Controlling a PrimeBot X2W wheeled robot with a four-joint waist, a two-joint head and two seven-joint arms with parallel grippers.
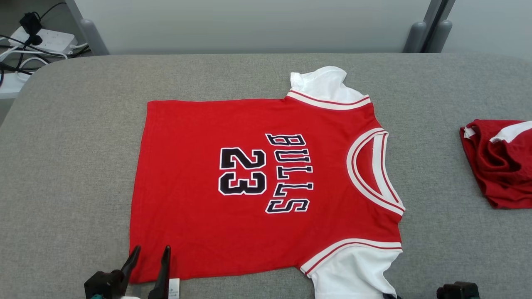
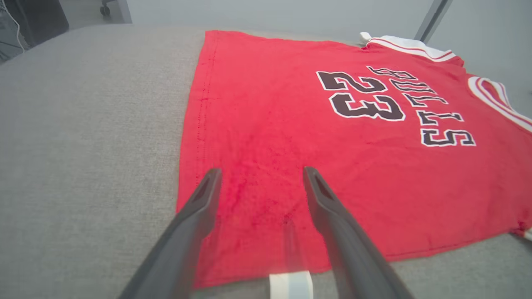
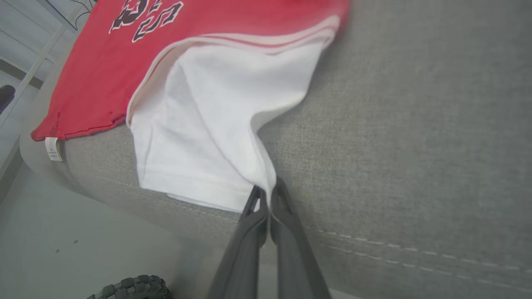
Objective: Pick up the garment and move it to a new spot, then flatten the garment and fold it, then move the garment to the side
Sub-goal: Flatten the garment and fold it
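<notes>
Head view: one red-and-white "BULLS 23" jersey (image 1: 257, 182) lies flat in the middle of the grey padded table (image 1: 62, 166). A second, bunched red garment (image 1: 498, 170) sits at the right edge, so that's two. Left wrist view: the left gripper (image 2: 262, 172) is spread wide over the near hem corner, likely lining up a fold grip. Right wrist view: the right gripper (image 3: 266, 193) pinches the white sleeve (image 3: 199, 124) at its corner, probably to smooth it.

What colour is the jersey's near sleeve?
The sleeve is white, with red-striped trim; clearest in the right wrist view.
</notes>
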